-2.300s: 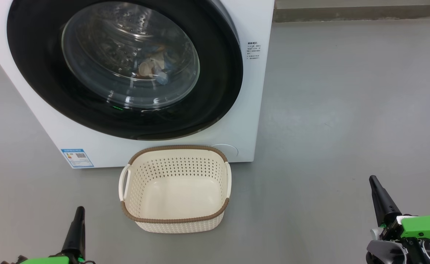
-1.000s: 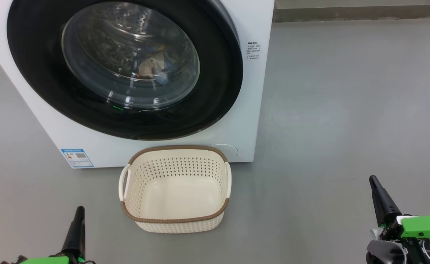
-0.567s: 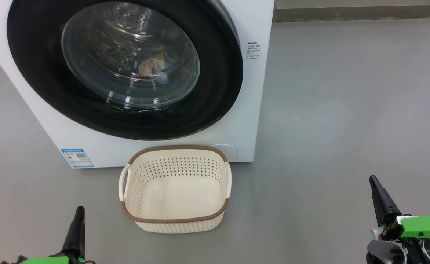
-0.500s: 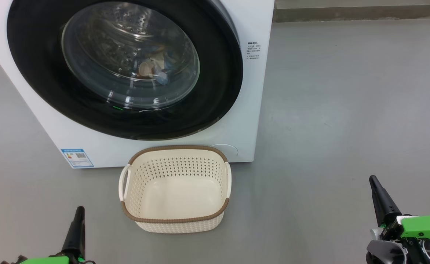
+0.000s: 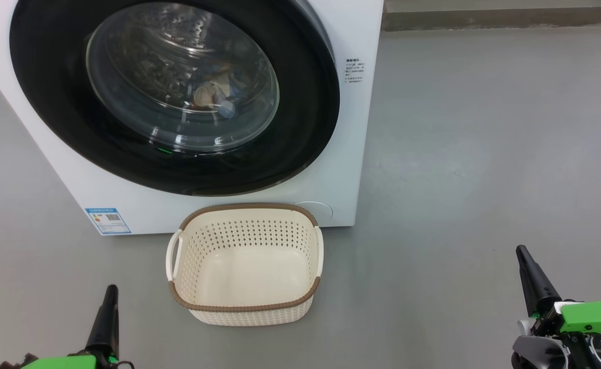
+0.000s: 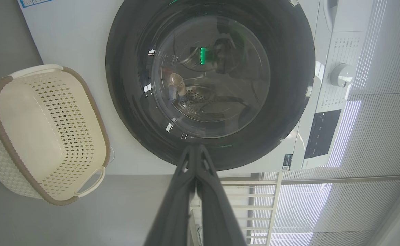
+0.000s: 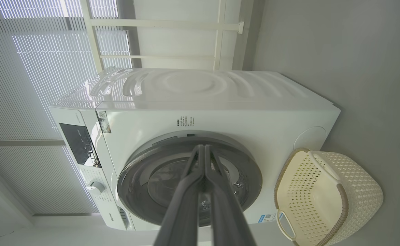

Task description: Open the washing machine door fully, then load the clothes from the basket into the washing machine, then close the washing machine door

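I see the washing machine door [image 5: 177, 97] shut against the washing machine [image 5: 352, 154]; clothes [image 5: 213, 95] lie inside, seen through its glass. The basket [image 5: 244, 307] sits on the floor [image 5: 485, 154] just before the machine. My left end effector [image 5: 110, 293] and right end effector [image 5: 522, 252] hang low either side, fingers pressed together, well apart from it

A laundry corner in a plain room: a white front-loading washer [image 5: 341, 128] with a dial [image 6: 342, 74] and a dark control panel [image 6: 319, 135] stands on a smooth grey floor [image 5: 485, 154], a cream basket [image 5: 244, 308] sits just before it, and slatted blinds [image 7: 32, 68] cover tall windows behind.
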{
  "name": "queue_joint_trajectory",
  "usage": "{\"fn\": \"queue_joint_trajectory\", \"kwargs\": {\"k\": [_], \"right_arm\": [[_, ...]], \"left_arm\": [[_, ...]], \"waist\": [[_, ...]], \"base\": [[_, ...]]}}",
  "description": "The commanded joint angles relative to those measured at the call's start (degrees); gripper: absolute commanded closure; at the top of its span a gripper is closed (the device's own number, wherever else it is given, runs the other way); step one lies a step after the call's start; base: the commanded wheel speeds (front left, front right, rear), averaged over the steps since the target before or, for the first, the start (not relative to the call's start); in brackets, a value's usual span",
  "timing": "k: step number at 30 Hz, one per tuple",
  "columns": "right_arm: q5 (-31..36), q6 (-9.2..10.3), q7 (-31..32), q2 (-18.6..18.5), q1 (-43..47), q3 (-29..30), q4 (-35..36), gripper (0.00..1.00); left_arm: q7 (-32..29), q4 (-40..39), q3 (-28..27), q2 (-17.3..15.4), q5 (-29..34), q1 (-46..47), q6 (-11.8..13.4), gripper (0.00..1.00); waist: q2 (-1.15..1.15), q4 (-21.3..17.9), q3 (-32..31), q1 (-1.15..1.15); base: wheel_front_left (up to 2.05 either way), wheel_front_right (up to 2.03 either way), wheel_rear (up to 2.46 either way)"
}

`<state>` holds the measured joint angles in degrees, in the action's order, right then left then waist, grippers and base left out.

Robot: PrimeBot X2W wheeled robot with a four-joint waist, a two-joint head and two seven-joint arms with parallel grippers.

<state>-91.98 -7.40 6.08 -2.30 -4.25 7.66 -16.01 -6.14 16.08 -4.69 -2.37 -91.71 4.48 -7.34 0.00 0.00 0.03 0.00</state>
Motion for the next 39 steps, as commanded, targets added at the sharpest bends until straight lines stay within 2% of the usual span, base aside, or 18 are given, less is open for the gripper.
{"fn": "queue_joint_trajectory", "kwargs": {"k": [1, 39], "right_arm": [[-0.1, -0.09, 0.5, -0.6, -2.3, -1.0, 1.7, 1.0], [-0.1, -0.09, 0.5, -0.6, -2.3, -1.0, 1.7, 1.0]], "left_arm": [[-0.4, -1.7, -1.9, -0.5, -0.4, 2.1, -0.1, 1.0], [-0.4, -1.7, -1.9, -0.5, -0.4, 2.1, -0.1, 1.0]], "waist": [[0.0, 0.0, 0.0, 0.0], [0.0, 0.0, 0.0, 0.0]], "base": [[0.0, 0.0, 0.0], [0.0, 0.0, 0.0]]}}
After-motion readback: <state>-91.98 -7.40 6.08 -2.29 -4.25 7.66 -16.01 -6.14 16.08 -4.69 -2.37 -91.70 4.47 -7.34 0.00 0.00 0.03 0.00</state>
